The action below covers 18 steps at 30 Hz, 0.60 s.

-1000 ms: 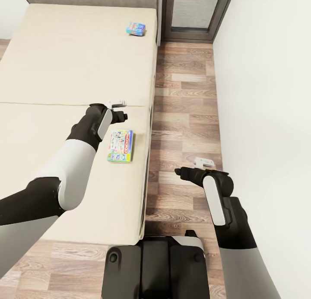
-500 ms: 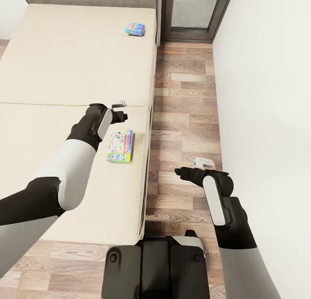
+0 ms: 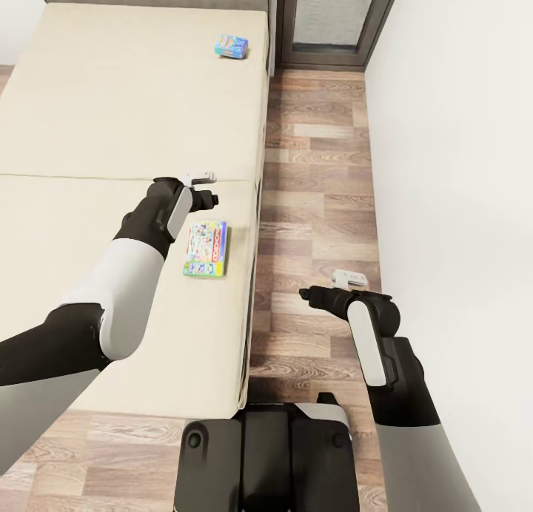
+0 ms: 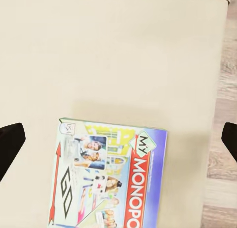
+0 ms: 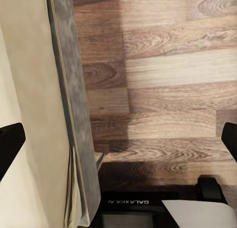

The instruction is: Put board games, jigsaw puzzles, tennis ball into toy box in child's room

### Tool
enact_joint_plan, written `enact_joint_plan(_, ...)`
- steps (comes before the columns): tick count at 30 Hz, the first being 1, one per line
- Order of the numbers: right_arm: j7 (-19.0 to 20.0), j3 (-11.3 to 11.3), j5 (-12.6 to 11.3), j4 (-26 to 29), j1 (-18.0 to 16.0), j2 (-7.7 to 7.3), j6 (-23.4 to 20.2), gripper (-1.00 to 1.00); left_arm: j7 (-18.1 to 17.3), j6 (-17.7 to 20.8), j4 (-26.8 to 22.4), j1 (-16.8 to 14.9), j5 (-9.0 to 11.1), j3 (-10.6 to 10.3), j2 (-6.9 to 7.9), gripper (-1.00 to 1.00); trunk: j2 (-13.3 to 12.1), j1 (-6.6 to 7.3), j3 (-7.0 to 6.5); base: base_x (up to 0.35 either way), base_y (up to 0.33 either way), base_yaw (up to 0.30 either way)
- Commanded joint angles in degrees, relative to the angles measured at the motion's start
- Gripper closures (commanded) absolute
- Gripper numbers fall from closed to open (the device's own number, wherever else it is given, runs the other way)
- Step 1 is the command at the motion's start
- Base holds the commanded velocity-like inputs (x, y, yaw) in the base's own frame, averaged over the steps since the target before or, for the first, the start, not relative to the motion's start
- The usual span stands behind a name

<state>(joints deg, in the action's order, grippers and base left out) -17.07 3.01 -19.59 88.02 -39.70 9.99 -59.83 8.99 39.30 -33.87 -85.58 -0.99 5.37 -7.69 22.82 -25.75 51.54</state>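
Observation:
Two board games lie on the beige bed [image 3: 111, 112]. A green-edged Monopoly box [image 3: 206, 250] rests near the mattress's right edge, and a light blue box [image 3: 232, 46] sits far off by the grey headboard. My left gripper [image 3: 200, 190] hovers open over the bed, just beyond the Monopoly box's far end. In the left wrist view the Monopoly box [image 4: 111, 181] lies below the left gripper [image 4: 118, 139], whose dark fingertips [image 4: 10, 144] stand wide apart. My right gripper [image 3: 329, 288] hangs open above the wood floor beside the bed; the right gripper [image 5: 118, 139] holds nothing.
A strip of wood-plank floor [image 3: 318, 172] runs between the bed and the white wall [image 3: 459, 164]. A grey-framed window [image 3: 333, 16] closes the far end. My dark base [image 3: 266, 460] stands at the bed's near corner, by the bed's grey side [image 5: 74, 99].

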Motion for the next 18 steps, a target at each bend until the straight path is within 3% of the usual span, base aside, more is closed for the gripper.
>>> enact_joint_plan(1,-0.6,0.0,-0.6,0.1,0.0,0.0,-0.2,-1.0,0.1,0.2,-0.1,0.0,-0.1,0.3,-0.05,-1.0,0.1,-0.03,0.14,0.0,0.0,0.0)
enact_joint_plan(18,-0.6,-0.1,-0.6,0.0,0.0,0.0,-0.2,-1.0,0.4,0.3,-0.1,-0.1,-0.1,0.3,-0.16,-1.0,0.1,-0.03,1.7,0.0,0.0,0.0)
